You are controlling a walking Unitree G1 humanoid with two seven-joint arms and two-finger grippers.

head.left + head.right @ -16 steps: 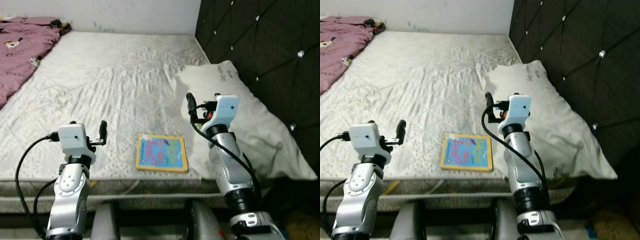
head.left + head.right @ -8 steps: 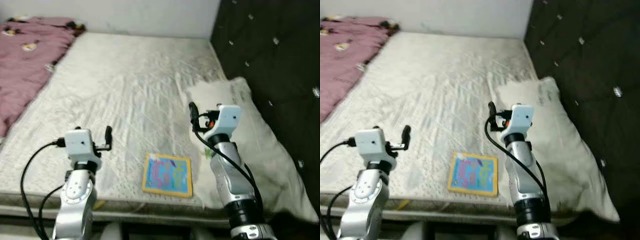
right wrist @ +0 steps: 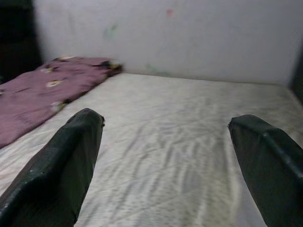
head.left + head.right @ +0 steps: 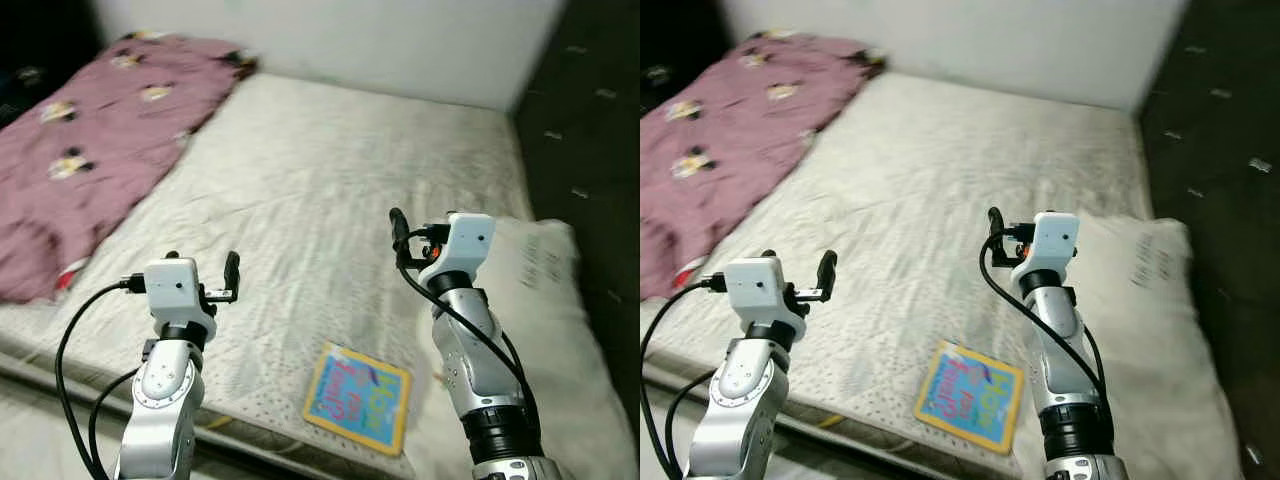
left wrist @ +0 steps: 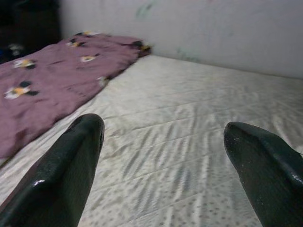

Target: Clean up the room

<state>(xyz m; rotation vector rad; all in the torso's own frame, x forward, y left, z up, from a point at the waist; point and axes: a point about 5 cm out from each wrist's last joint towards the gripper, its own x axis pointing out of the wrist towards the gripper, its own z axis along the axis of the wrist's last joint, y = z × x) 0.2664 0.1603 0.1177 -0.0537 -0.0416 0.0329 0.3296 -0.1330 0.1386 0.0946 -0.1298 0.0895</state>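
Book [image 4: 358,398] lying flat nr mattress [image 4: 330,200] edge: thin, stiff, likely light; pinching its edge looks best. Left gripper [image 4: 203,275] & right gripper [image 4: 415,232] hovering, both spread, empty

Dim even light, motion blur, dark corners

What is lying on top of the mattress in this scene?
On the mattress lie a colourful book near the front edge, a white pillow by the dark headboard, and a maroon blanket over the far left side. Whatever the blanket covers cannot be seen.
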